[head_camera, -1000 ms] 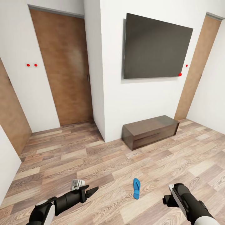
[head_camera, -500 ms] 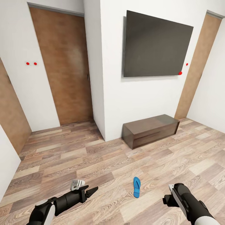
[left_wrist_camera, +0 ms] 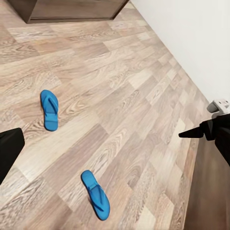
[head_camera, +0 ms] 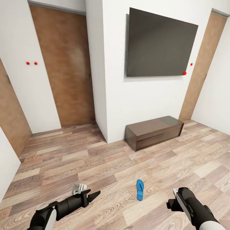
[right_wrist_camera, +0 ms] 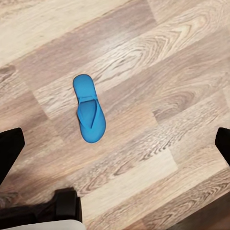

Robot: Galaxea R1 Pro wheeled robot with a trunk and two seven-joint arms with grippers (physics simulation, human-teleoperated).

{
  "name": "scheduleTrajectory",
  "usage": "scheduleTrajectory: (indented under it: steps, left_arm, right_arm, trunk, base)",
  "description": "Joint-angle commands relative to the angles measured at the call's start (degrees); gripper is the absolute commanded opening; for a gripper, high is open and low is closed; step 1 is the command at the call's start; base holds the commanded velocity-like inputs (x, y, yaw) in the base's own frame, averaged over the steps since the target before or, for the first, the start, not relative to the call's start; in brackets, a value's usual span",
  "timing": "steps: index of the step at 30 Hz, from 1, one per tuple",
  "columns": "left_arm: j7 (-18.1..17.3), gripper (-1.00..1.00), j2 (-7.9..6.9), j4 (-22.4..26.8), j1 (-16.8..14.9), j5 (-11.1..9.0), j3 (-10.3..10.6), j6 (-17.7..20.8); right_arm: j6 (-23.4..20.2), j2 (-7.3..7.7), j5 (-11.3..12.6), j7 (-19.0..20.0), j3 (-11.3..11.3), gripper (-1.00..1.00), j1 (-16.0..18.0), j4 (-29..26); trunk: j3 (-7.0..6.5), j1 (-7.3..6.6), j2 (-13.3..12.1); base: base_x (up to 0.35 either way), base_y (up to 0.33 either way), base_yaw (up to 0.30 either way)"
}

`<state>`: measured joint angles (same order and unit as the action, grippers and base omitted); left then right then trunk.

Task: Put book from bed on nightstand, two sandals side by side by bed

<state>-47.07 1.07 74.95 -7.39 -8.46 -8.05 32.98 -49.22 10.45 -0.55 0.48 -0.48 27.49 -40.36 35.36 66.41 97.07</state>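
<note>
One bright blue sandal (head_camera: pixel 139 189) lies flat on the wood-plank floor between my two arms in the head view. My left gripper (head_camera: pixel 92 195) hovers low to its left, open and holding nothing. In the left wrist view (left_wrist_camera: pixel 103 143) two sandals show apart from each other, one farther (left_wrist_camera: pixel 49 109) and one nearer (left_wrist_camera: pixel 95 194). My right gripper (head_camera: pixel 172 201) is open and empty, and in the right wrist view (right_wrist_camera: pixel 116 146) it hangs above a sandal (right_wrist_camera: pixel 88 108). The book, the bed and the nightstand are out of view.
A long low dark-wood bench (head_camera: pixel 155 131) stands against the white wall under a large dark screen (head_camera: pixel 159 48). Brown doors (head_camera: pixel 67 67) are at the left and far right. Open floor (head_camera: pixel 80 156) stretches between me and the wall.
The whole picture has shifted slightly, so the camera has moved a little. Both arms hold the same pose and the sandal lies where it was.
</note>
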Motion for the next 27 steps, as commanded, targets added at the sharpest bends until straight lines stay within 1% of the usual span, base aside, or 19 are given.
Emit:
scheduleTrajectory:
  steps: [1,27]
  left_arm:
    - [-0.2,1.00,0.05,0.0,0.0,-0.2,-0.1,0.4]
    - [-0.2,1.00,0.08,-0.1,-0.1,-0.2,-0.1,0.4]
  right_arm:
    - [-0.3,0.00,0.0,0.1,0.0,1.00,0.0,-0.1]
    - [-0.2,-0.07,0.0,0.0,-0.1,1.00,0.0,0.0]
  trunk:
    - [0.24,0.22,0.4]
    - [4.91,5.93,10.9]
  base:
    - [0.000,0.000,0.000]
    - [0.000,0.000,0.000]
